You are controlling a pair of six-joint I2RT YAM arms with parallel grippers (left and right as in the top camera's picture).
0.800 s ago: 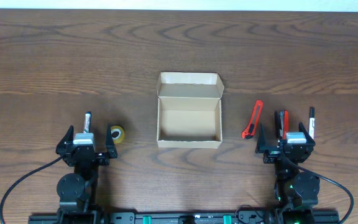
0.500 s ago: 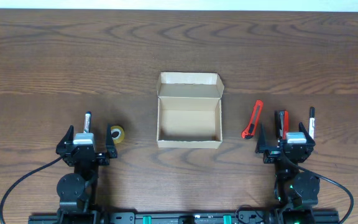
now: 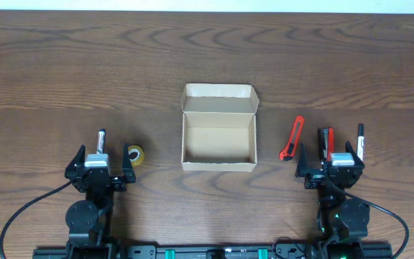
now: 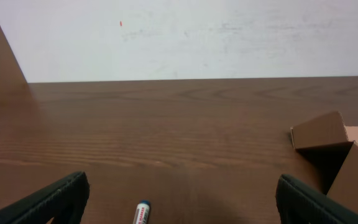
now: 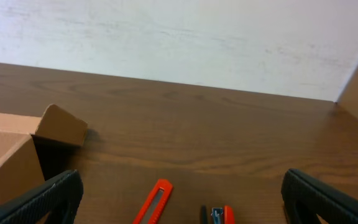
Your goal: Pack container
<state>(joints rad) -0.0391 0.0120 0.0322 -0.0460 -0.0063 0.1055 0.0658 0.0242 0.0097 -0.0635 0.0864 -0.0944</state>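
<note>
The tan cardboard container (image 3: 218,147) stands open and empty mid-table, its flap lid folded back; its corner shows in the left wrist view (image 4: 340,152) and the right wrist view (image 5: 17,155). My left gripper (image 3: 99,160) is open at the front left, over a marker (image 3: 101,138) that also shows in the left wrist view (image 4: 142,213). My right gripper (image 3: 334,160) is open at the front right. A red utility knife (image 3: 292,137) lies right of the container and shows in the right wrist view (image 5: 155,201). A red stapler (image 3: 326,139) lies just ahead of the right gripper.
A small yellow tape roll (image 3: 136,155) lies right of the left gripper. A black marker (image 3: 360,139) lies at the far right. Bare wooden table (image 3: 207,57) extends behind the container.
</note>
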